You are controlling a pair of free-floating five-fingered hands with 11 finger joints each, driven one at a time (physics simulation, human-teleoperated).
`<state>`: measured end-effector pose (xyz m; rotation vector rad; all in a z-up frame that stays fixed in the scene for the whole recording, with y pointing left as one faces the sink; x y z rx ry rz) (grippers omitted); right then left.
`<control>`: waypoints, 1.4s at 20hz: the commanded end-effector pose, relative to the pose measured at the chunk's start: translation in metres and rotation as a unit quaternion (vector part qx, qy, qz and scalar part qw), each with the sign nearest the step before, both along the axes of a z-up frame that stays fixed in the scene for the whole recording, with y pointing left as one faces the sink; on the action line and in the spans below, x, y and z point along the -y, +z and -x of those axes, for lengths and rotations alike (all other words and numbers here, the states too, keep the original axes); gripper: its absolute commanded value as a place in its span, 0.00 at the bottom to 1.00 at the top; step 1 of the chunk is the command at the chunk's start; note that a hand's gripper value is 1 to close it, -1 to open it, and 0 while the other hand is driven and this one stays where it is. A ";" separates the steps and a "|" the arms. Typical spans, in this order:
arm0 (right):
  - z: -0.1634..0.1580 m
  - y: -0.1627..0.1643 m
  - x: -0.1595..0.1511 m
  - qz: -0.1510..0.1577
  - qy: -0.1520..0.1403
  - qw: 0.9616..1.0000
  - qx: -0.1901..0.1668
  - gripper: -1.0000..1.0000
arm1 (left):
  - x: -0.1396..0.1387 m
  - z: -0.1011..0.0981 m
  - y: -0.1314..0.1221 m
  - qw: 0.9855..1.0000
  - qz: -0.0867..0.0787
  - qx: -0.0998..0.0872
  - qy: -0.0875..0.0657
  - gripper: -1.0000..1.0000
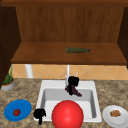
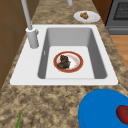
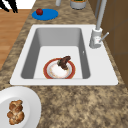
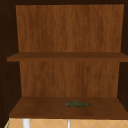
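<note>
Largest first: open wood cabinet (image 1: 67,25) over the sink, green bottle (image 1: 77,50) lying flat on its lower shelf. Below, speckled counter (image 1: 30,87) around a white sink (image 1: 42,100). In the basin, red plate (image 2: 75,62), white inside, lying flat on the bottom. On the counter at left, blue plate (image 1: 23,107) carrying a tomato (image 1: 16,112); at right, white plate (image 1: 110,117) with a pastry (image 1: 115,113). Behind the basin, faucet (image 1: 68,72); far left, potted plant (image 1: 7,82).

Right hand (image 1: 73,80) just in front of the faucet, above the basin, fingers curled round the top of a maroon piece (image 1: 75,92) that hangs down from it over the sink. Left hand (image 1: 39,114) in the air at the sink's front left corner, beside the blue plate, fingers loose and pointing down, holding nothing.
</note>
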<state>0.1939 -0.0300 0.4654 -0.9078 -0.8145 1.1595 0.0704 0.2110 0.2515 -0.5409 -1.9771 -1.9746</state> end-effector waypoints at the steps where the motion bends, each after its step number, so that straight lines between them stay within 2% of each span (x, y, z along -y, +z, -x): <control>1: 0.009 0.031 0.002 0.000 0.000 1.000 0.019 1.00 | 0.000 0.000 0.000 1.000 0.000 0.000 0.000 0.50; 6: 0.018 0.071 0.000 0.000 0.000 1.000 0.015 1.00 | 0.000 0.000 0.000 1.000 0.000 0.000 0.000 0.50; 9: 0.045 0.094 -0.009 -0.005 -0.001 1.000 0.012 1.00 | 0.000 0.000 0.000 1.000 0.000 0.000 0.000 0.50; 11: 0.055 0.098 -0.017 -0.008 -0.003 1.000 0.011 1.00 | 0.000 0.000 0.000 1.000 0.000 0.000 0.000 0.50; 17: 0.085 0.140 -0.033 -0.007 -0.003 1.000 -0.001 1.00 | 0.000 0.000 0.000 1.000 0.000 0.000 0.000 0.50; 20: 0.093 0.165 -0.044 0.002 0.003 1.000 -0.005 1.00 | 0.000 0.000 0.000 1.000 0.000 0.000 0.000 0.50; 28: 0.108 0.226 -0.060 0.001 0.011 1.000 -0.014 1.00 | 0.000 0.000 0.000 1.000 0.000 0.000 0.000 0.50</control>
